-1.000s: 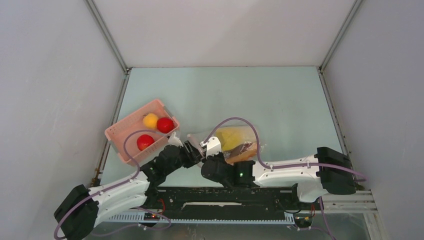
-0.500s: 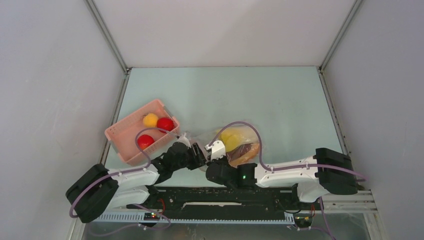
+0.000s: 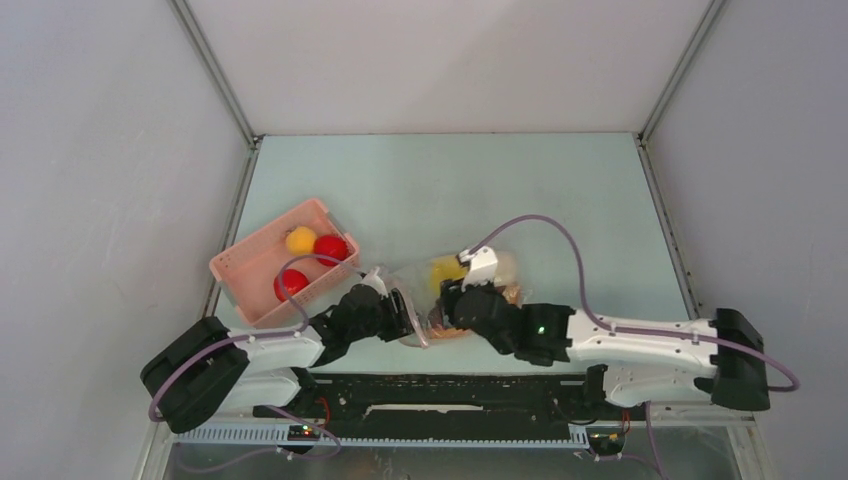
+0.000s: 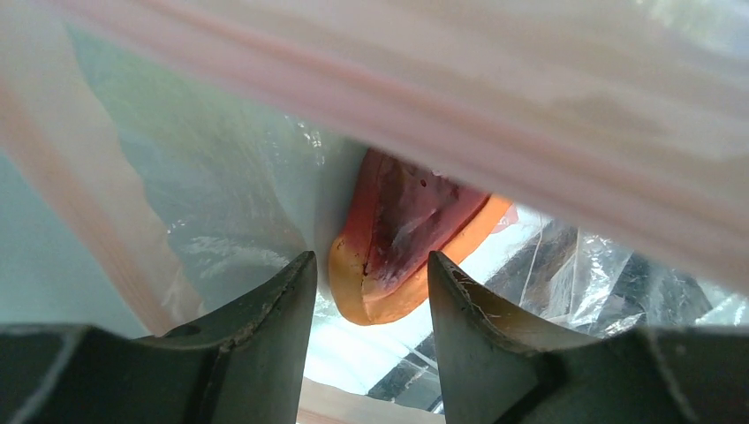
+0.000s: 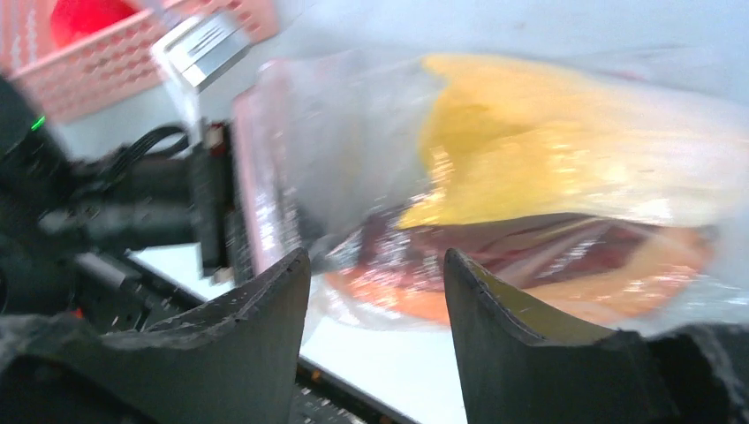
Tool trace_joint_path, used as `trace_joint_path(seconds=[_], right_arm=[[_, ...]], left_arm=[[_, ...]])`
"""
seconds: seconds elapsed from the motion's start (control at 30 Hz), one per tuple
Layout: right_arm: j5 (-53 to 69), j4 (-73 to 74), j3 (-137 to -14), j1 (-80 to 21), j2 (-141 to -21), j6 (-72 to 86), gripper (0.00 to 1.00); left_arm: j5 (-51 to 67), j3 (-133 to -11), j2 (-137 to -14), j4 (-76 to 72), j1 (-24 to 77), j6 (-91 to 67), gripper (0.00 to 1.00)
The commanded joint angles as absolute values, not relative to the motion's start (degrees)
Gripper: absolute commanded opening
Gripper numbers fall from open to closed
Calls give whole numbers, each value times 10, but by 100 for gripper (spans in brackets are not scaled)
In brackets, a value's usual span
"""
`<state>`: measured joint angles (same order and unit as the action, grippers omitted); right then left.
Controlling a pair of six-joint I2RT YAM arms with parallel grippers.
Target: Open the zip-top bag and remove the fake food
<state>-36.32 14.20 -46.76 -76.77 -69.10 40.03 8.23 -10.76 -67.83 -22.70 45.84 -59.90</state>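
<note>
Swung rightward, our right pincer point(image 5: 375, 265) has let go and gapes at the zip-top bag point(image 3: 415, 278) on the desk point(image 3: 450, 190). Our left pincer point(image 4: 371, 265) stands parted, seemingly at its mouth; we should hold that steady and reach for the orange fake food point(image 4: 397, 221) inside.

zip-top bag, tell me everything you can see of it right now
The zip-top bag is clear, crinkly plastic with a pinkish zip strip along one edge. It lies crumpled on the table, right of the pink basket. A yellow piece and an orange-red piece show through the film, inside. The left gripper is at its strip end and the right gripper at its near side, both with fingers apart; whether either touches the plastic cannot be told.
</note>
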Motion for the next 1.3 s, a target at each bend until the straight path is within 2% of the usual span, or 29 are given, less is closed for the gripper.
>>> trace_joint_path(seconds=[0.0, 0.23, 0.47, 0.67, 1.0, 1.13, 1.27], right_arm=[[-354, 203, -426, -680, -620, 394, 60], [-217, 163, -321, -487, -521, 379, 64], [-56, 52, -212, -352, -531, 393, 63], [22, -44, -164, -327, -592, 417, 58], [51, -101, -141, -327, -629, 437, 50], [52, -104, -137, -326, -625, 441, 46], [48, -101, -132, -325, -615, 443, 40]], left_arm=[[91, -137, -681, -236, 466, -586, 54], [91, -141, -679, -228, 473, -587, 53], [87, -142, -679, -222, 478, -590, 55], [90, -148, -687, -226, 484, -595, 55], [103, -163, -714, -254, 495, -611, 54], [101, -160, -716, -273, 500, -626, 47], [92, -158, -701, -269, 502, -629, 32]])
